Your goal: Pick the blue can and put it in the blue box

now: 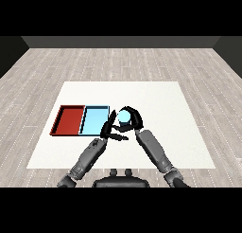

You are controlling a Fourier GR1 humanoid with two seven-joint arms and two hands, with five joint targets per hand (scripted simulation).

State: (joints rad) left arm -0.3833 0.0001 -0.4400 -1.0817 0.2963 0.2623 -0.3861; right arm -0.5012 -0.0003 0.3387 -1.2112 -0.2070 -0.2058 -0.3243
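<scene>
The black fingers (133, 114) of the right hand (132, 120) are seen curled round the small light blue cylindrical can (124, 116), which is held raised, with its round pale top turned toward the view. The can is enclosed from the right and from above by those fingers, while the thumb is seen below it; only its left side is left uncovered. The can is located just to the right of the light blue rectangular tray (95, 120), near that tray's right rim, and it is not seen inside the tray.

The left hand (110, 128) is held just beside the can, on its left and slightly lower, at the right edge of the light blue tray. Its fingers (111, 118) are stretched out fairly straight, pointing up and to the right, and nothing is held by them. Whether they touch the can cannot be told.

The red rectangular tray (68, 120) is placed directly to the left of the light blue one, the two lying side by side on the white counter (170, 118). Both grey forearms are brought in from the lower corners and meet near the middle of the counter.
</scene>
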